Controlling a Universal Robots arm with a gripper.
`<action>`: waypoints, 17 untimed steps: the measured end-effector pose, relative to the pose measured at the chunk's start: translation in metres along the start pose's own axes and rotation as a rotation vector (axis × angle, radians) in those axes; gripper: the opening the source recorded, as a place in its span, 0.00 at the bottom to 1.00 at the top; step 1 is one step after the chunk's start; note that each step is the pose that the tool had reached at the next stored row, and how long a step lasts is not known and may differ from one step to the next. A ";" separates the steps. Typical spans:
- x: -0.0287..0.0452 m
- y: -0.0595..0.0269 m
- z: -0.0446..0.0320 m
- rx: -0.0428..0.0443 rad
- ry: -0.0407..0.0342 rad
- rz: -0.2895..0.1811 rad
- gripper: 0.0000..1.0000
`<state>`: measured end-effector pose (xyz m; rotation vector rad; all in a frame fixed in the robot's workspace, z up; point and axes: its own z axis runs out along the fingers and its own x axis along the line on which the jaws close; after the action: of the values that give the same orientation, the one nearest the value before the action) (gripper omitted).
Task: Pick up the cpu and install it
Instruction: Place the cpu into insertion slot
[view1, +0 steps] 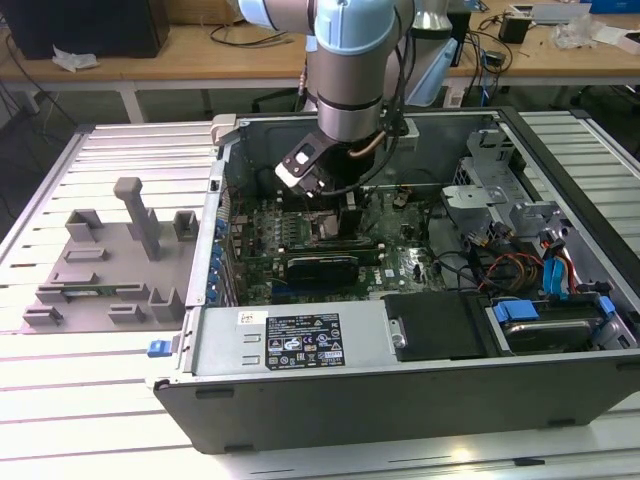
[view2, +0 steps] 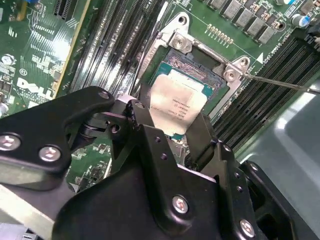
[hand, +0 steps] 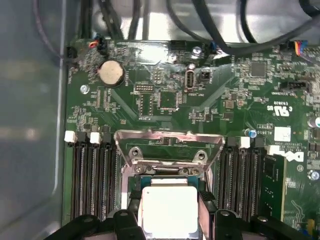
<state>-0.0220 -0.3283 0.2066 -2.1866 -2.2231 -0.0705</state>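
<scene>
The cpu (view2: 176, 100), a small square chip with a silver top, sits between my gripper's (view2: 172, 122) two black fingers (view2: 205, 132). The gripper is shut on it by its opposite edges. In both wrist views the cpu (hand: 169, 210) is right over the dark metal-framed socket (view2: 197, 62) on the green motherboard. I cannot tell whether it touches the socket. The socket's metal load plate (hand: 167, 146) stands swung open beyond the chip. In the exterior view my gripper (view1: 335, 215) reaches down into the open computer case (view1: 300, 345).
Rows of black memory slots (hand: 92, 175) flank the socket on both sides. The thin socket lever (view2: 280, 82) sticks out to one side. A black card (view1: 320, 268) lies just in front of the gripper. Cables and drive bays (view1: 540, 270) fill the case's right. A grey fixture tray (view1: 100, 260) lies outside at the left.
</scene>
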 end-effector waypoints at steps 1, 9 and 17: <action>0.0000 0.0004 0.0003 0.0224 0.0005 0.002 0.53; 0.0010 0.0012 0.0037 0.0445 0.0007 0.004 0.53; 0.0012 0.0016 0.0055 0.0437 0.0022 0.021 0.53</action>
<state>-0.0204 -0.3267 0.2013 -2.1857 -2.1790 -0.0238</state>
